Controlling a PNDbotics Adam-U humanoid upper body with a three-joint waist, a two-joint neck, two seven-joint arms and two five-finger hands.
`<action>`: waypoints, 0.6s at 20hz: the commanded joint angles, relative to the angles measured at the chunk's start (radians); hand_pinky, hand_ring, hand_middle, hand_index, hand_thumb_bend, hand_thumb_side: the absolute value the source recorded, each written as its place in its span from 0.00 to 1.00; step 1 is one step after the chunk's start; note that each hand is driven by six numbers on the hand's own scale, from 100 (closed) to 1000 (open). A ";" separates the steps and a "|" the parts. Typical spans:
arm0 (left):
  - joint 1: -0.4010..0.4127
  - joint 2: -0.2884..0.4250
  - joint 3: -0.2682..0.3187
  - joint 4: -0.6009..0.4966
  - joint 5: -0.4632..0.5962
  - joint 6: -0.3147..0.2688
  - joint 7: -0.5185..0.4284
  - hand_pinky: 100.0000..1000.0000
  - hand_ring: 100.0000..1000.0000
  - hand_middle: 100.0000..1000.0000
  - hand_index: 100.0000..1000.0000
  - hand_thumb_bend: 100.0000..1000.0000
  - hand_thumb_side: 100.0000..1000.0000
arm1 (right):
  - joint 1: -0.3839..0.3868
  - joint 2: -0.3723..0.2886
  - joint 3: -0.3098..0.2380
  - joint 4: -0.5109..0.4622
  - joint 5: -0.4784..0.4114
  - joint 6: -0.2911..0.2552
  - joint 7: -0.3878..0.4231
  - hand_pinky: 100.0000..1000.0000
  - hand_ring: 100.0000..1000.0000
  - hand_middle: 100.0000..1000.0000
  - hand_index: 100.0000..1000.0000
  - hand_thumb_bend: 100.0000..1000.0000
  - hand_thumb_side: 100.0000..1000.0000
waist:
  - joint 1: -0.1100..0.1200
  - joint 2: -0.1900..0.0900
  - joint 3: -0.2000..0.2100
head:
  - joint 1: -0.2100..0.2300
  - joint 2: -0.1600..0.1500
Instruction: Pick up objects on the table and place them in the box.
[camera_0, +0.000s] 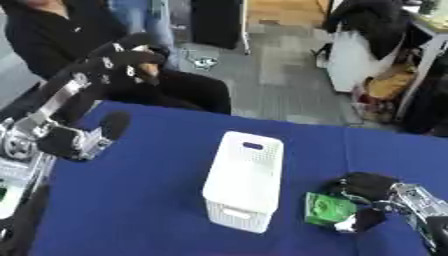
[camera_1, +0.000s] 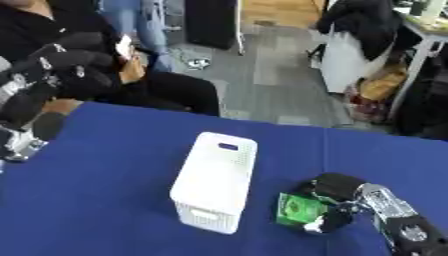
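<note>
Right robot hand: low at the right, fingers curled round the green packet, which rests on the blue bench just beside the white box
Left robot hand: raised at upper left, fingers open, grasping nothing
Progress: packet not yet in the box; lifting and placing remain

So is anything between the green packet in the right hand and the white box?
Nothing visible. The right hand is curled round the green packet, just right of the white box, with only bare blue tablecloth between them. The left hand is raised far off to the left.
</note>
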 joint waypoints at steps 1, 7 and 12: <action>-0.014 0.009 0.001 -0.008 0.000 -0.007 -0.007 0.67 0.89 0.97 0.92 0.00 0.64 | 0.002 -0.011 0.005 0.010 -0.001 -0.022 -0.024 0.17 0.31 0.22 0.39 0.60 1.00 | 0.005 -0.005 -0.001 | -0.003 -0.014; -0.015 0.009 0.000 -0.007 0.003 -0.007 -0.010 0.67 0.89 0.97 0.92 0.00 0.64 | 0.003 -0.014 0.010 0.002 0.030 -0.030 -0.131 0.10 0.25 0.15 0.28 0.58 1.00 | 0.004 -0.006 0.000 | -0.002 -0.016; -0.015 0.009 -0.001 -0.007 0.004 -0.008 -0.011 0.67 0.89 0.97 0.92 0.00 0.64 | 0.005 -0.014 0.012 -0.008 0.061 -0.020 -0.246 0.00 0.14 0.07 0.22 0.60 0.87 | 0.005 -0.005 -0.001 | -0.002 -0.016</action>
